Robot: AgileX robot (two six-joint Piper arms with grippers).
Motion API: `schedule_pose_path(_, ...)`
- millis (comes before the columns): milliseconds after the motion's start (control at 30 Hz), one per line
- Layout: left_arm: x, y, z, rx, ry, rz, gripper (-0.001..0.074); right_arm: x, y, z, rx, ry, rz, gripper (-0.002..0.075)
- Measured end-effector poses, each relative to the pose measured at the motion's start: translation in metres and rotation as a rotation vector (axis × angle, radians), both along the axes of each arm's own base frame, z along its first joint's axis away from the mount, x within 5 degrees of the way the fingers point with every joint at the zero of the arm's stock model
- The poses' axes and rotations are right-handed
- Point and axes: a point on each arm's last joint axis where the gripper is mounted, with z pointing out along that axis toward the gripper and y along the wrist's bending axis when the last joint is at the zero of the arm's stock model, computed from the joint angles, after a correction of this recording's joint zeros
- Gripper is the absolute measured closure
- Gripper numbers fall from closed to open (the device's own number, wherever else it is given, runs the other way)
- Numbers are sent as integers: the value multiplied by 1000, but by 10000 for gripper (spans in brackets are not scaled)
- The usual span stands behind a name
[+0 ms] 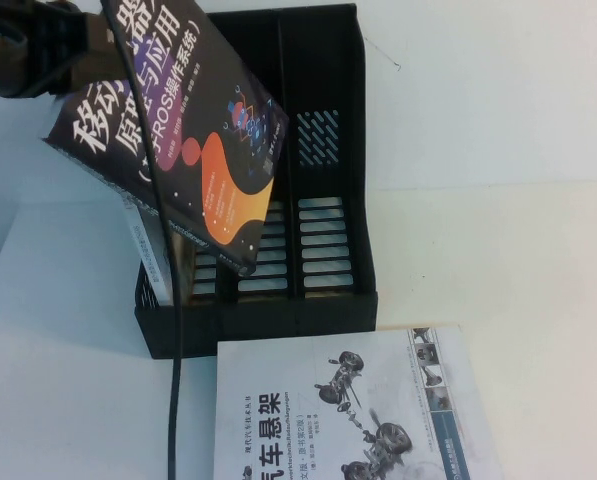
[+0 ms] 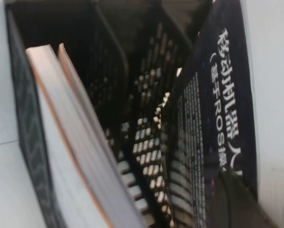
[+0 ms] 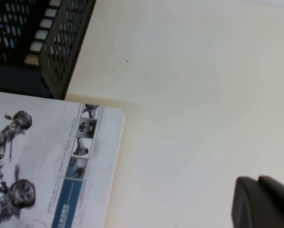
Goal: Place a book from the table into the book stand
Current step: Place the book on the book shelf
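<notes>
The dark navy book [image 1: 193, 130] with white title and an orange blob hangs tilted above the left and middle slots of the black book stand [image 1: 328, 80]. My left gripper [image 1: 83, 38] is shut on the book's top edge. In the left wrist view the book [image 2: 218, 95] hangs beside the stand's dividers [image 2: 108, 71], and a dark finger [image 2: 227, 202] presses on its cover. My right gripper [image 3: 257, 183] is shut and empty over the bare white table [image 3: 189, 95]; it does not show in the high view.
A white-and-orange book [image 1: 150, 250] stands in the stand's left slot, also in the left wrist view [image 2: 70, 142]. A white car-suspension book [image 1: 348, 410] lies in front of the stand. A black cable [image 1: 175, 400] hangs down past the stand's front left.
</notes>
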Motion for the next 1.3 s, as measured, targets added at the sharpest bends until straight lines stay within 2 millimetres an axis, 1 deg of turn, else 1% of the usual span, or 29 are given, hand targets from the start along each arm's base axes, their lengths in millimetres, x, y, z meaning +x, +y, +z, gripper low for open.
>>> schedule_pose_path(200,4,2,-6,52,14,28,623,3,2,-3,-10,17,0,727)
schedule_pose_path(567,9,4,-4,37,-15,71,623,12,7,-11,-24,42,8,727)
schedule_pose_path(767,19,2,-7,20,-14,83,623,20,11,-19,-47,71,11,727)
schedule_pose_path(867,29,1,-11,19,-2,83,623,23,13,-23,-56,85,13,727)
schedule_pose_path(967,42,-5,-19,23,24,70,623,25,14,-24,-57,83,17,727)
schedule_pose_path(1067,52,-15,-27,35,47,41,623,26,15,-24,-55,73,21,727)
schedule_pose_path(1300,66,-36,-40,80,77,-3,623,26,15,-23,-48,70,18,727)
